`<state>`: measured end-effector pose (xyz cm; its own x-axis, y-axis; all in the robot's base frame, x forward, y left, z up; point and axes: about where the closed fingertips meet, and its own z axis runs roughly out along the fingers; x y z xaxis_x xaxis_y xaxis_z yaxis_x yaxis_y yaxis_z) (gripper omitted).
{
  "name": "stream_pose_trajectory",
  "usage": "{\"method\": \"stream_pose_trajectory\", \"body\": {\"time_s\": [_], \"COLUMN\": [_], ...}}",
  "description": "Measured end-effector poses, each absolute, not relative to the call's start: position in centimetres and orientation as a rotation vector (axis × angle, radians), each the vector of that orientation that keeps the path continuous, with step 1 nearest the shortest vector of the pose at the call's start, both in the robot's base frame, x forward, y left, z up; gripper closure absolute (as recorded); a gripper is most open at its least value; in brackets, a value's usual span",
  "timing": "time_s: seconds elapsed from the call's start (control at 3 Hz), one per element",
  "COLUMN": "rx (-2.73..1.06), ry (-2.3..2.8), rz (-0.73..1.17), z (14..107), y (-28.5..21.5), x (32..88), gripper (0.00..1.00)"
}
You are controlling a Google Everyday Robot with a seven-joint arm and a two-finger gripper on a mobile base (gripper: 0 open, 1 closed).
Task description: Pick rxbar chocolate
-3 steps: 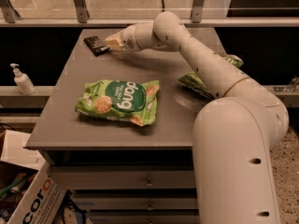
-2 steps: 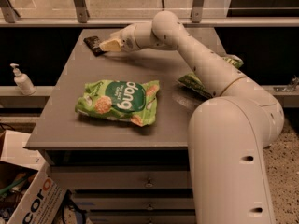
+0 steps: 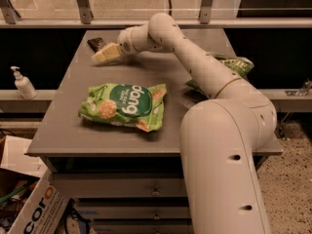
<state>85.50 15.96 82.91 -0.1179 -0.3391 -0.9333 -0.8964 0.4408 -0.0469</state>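
The rxbar chocolate [image 3: 95, 43], a small flat bar in a black wrapper, lies at the far left corner of the grey table [image 3: 73, 130]. My gripper [image 3: 104, 54] is low over the table just right of and in front of the bar, its tip at the bar's near end. The arm reaches in from the right, over the table's back half, and hides part of the bar's right end. I cannot tell whether the gripper touches the bar.
A large green "dang" bag [image 3: 124, 106] lies mid-table. A green chip bag [image 3: 236, 66] lies at the right edge, partly behind my arm. A soap bottle [image 3: 22, 84] stands on a ledge to the left. A cardboard box [image 3: 34, 208] sits on the floor.
My gripper has moved left and slightly nearer, closing up to the black bar. The bar and both bags have not moved.
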Motion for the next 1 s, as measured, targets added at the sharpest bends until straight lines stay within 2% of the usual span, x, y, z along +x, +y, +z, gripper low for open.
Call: {"method": "stream_pose_trajectory", "body": {"time_s": [0.33,1.0], "rx": [-1.094,-1.089], "ry": [1.677,1.687], "rz": [0.69,0.688], "z": [82.68,82.37], "y": [16.71,16.44], "x": [85.42,84.93], "gripper": [0.18,0.64]}}
